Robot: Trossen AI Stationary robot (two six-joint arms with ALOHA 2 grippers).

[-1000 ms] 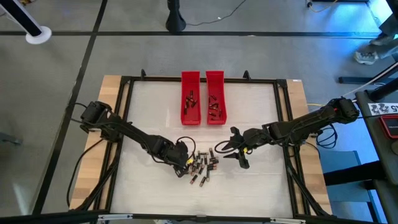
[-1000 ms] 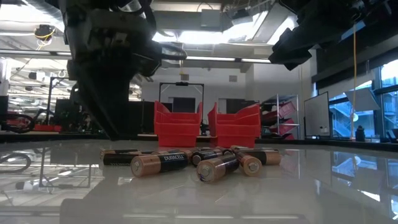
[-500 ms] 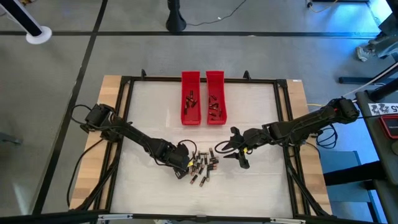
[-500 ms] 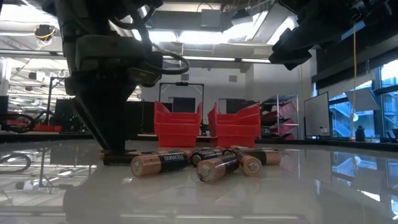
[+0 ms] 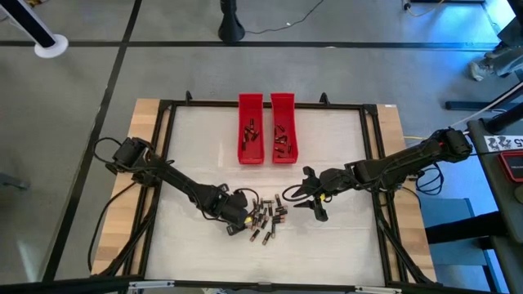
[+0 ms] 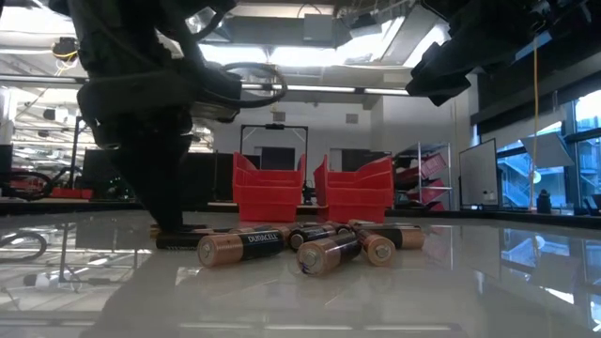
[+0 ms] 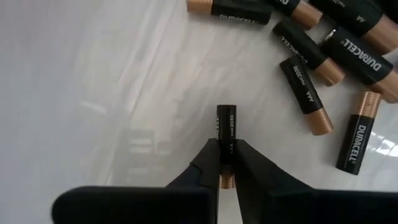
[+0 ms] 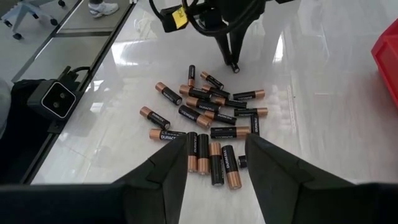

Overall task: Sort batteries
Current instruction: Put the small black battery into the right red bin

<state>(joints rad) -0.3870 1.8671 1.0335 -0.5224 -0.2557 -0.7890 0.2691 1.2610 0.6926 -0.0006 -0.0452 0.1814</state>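
Note:
A loose pile of batteries, dark with coppery ends, lies on the white table near its middle, a little toward the front. My left gripper stands at the pile's left edge, pointing steeply down, shut on one battery that lies a little apart from the rest. My right gripper hangs open above the table to the right of the pile, with nothing between its fingers. Two long red trays stand side by side at the far middle, each with a few batteries inside. My left gripper pinches the battery's two long sides between its two fingers, close to the coppery end. The dark end sticks out beyond the fingertips. The fingers come from above, slanting steeply down. The battery lies flat on the table.
A black frame runs round the white table top. The table's left half and the strip between the pile and the trays are bare. In the low view the room behind shows shelves and windows.
My left gripper has sunk to the table at the pile's left edge, rolling about its own axis as it came down, and has shut on the lone battery there. The battery lies where it lay. My right gripper has kept still.

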